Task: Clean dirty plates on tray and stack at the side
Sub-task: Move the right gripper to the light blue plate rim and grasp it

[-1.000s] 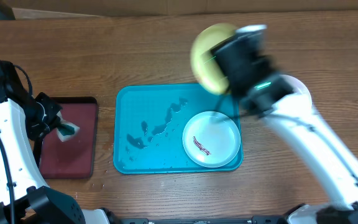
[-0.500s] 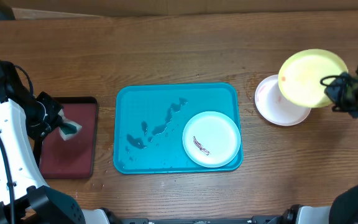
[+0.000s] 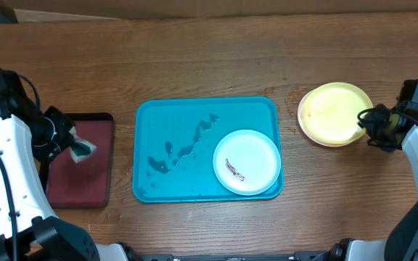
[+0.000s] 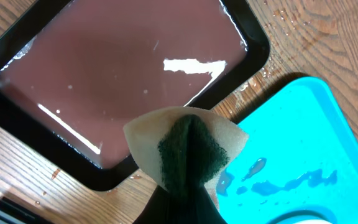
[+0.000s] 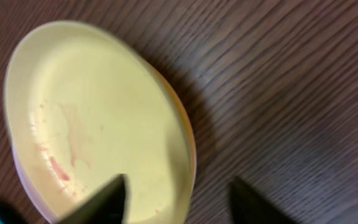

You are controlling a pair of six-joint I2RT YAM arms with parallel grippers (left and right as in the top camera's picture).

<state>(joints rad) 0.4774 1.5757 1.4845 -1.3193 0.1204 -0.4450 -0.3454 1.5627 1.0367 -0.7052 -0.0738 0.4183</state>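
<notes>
One smeared white plate (image 3: 247, 161) lies in the tray's (image 3: 158, 116) near right corner

Right of the tray, your right claw (image 3: 367, 125) stands spread astride the rim of the yellow plate (image 3: 332, 112), which rests on a second plate (image 3: 331, 144). Left of the tray, your left claw (image 3: 67, 145) pinches the sponge (image 4: 188, 149).

Turquoise tray (image 3: 158, 123); white plate (image 3: 256, 156), red-brown smear; yellow-green plate (image 3: 332, 112), pinkish streaks; dark green sponge (image 4: 188, 152), cream backing; brown woodgrain bench (image 3: 194, 58).
</notes>
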